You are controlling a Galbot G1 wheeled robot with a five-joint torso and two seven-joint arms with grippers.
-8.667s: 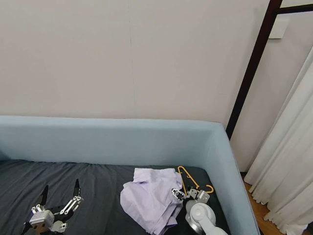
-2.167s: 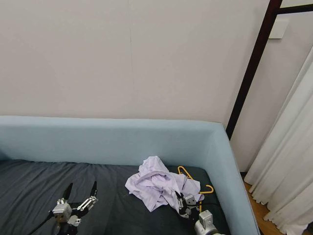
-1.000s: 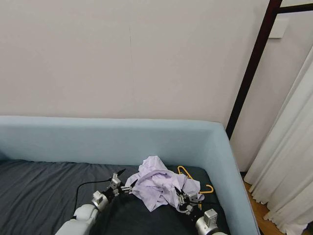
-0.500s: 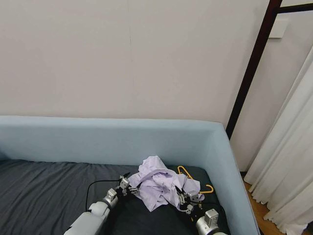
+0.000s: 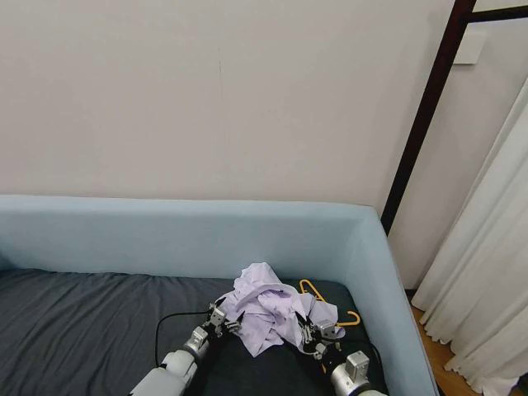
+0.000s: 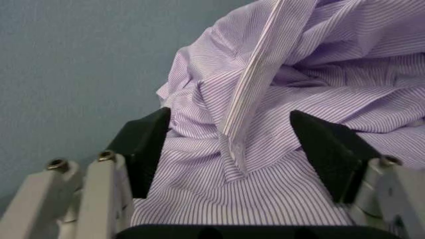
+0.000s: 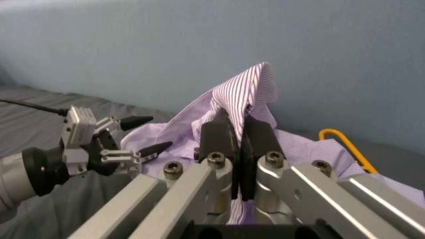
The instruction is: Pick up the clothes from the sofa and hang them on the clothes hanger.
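A crumpled lilac striped shirt (image 5: 268, 307) lies bunched at the sofa's right end, over a yellow hanger (image 5: 314, 291). My right gripper (image 5: 312, 332) is at the shirt's right side. In the right wrist view this gripper (image 7: 240, 137) is shut on a raised fold of the shirt (image 7: 232, 97). My left gripper (image 5: 221, 318) reaches the shirt's left edge. In the left wrist view it (image 6: 232, 144) stands open, its black fingers (image 6: 149, 144) straddling a placket fold of the shirt (image 6: 265, 114). The right wrist view also shows the left gripper (image 7: 143, 134) open beside the cloth.
The sofa has a pale blue backrest (image 5: 190, 239) and a dark grey seat (image 5: 82, 318). A blue armrest (image 5: 388, 305) closes the right end. A dark rack pole (image 5: 422, 115) rises behind it, with a white curtain (image 5: 487, 280) at the far right.
The left gripper has travelled right across the seat to the shirt's left edge. Since the earliest frame the right gripper has pulled the flat shirt into a raised bunch.
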